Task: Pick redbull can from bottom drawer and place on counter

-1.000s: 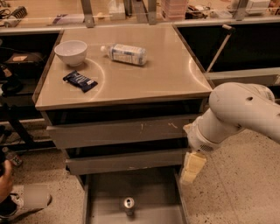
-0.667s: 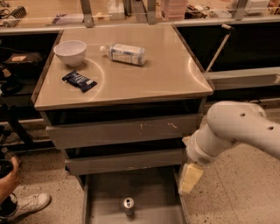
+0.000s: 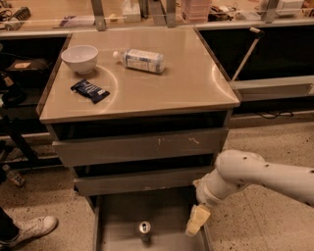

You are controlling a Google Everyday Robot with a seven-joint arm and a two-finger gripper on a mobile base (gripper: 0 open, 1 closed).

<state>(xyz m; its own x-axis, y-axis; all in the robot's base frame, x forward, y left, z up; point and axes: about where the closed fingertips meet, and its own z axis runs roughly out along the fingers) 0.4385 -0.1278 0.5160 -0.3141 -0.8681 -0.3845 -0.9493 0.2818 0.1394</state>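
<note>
The redbull can (image 3: pixel 144 229) stands upright on the floor of the open bottom drawer (image 3: pixel 117 218), near the frame's lower edge, its shiny round top showing. My gripper (image 3: pixel 197 220) hangs at the end of the white arm over the drawer's right side, to the right of the can and apart from it. The counter (image 3: pixel 171 86) is the tan brushed-steel top above the two closed drawers.
On the counter lie a clear plastic bottle (image 3: pixel 141 60) on its side, a white bowl (image 3: pixel 80 58) and a dark blue snack packet (image 3: pixel 90 90). A person's white shoe (image 3: pixel 29 229) is at the lower left. A long bench (image 3: pixel 157 12) runs behind.
The arm and gripper have lowered and moved left, closer to the drawer and can. The person's shoe at lower left has shifted.
</note>
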